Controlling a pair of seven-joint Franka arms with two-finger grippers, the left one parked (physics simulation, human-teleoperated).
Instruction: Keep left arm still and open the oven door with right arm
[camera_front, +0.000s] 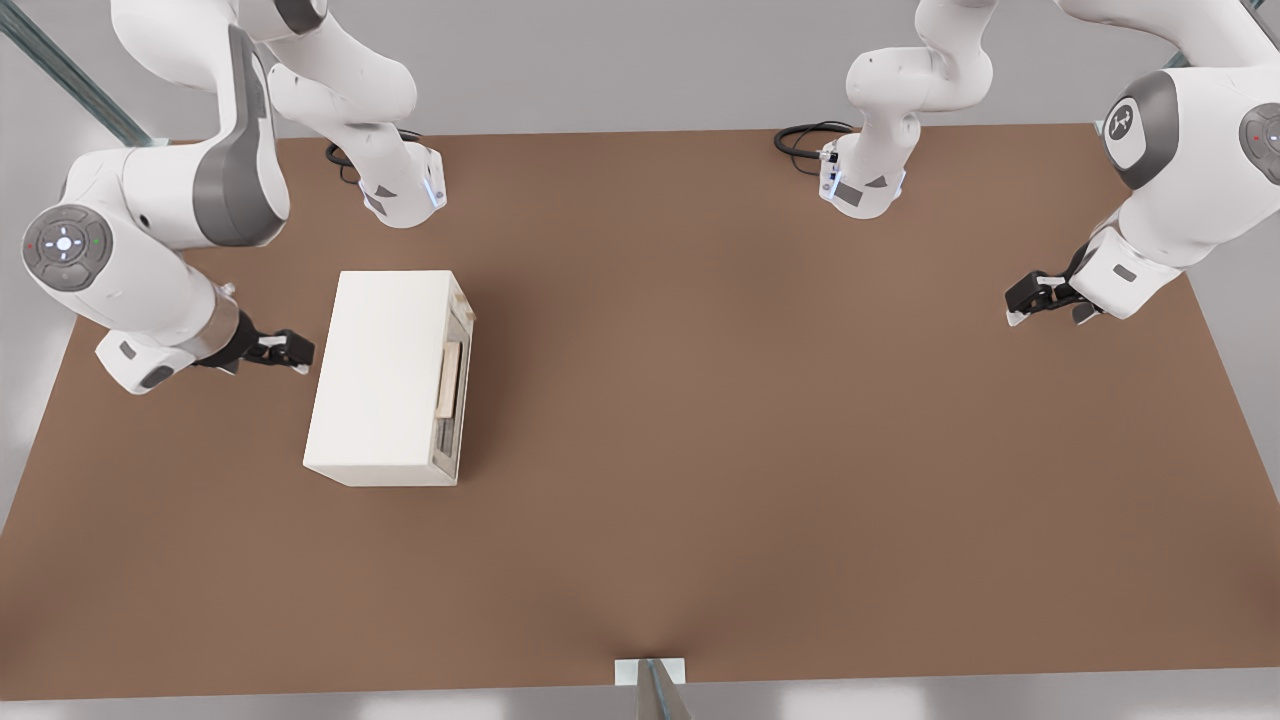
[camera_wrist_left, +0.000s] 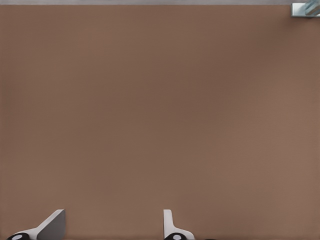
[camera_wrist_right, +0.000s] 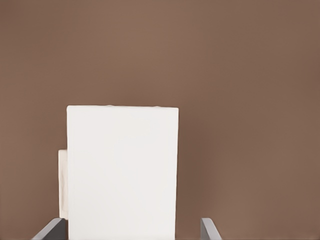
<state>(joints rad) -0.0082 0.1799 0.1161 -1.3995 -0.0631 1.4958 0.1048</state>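
The oven door (camera_front: 455, 385) faces away from the open end effector (camera_front: 290, 352) behind the oven.

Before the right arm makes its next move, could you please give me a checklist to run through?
1. Gripper open: ok; its fingers stand wide apart.
2. Oven door shut: ok; it lies flush with the oven body.
3. Gripper at the tan bar handle: not ok; it is at the oven's back, and the handle faces the front view's right.
4. Gripper apart from the oven: ok; a gap shows in the front view.
5. Handle seen from the right wrist view: ok; it sticks out past the body's left edge.
6. Door's hinge edge: cannot tell.
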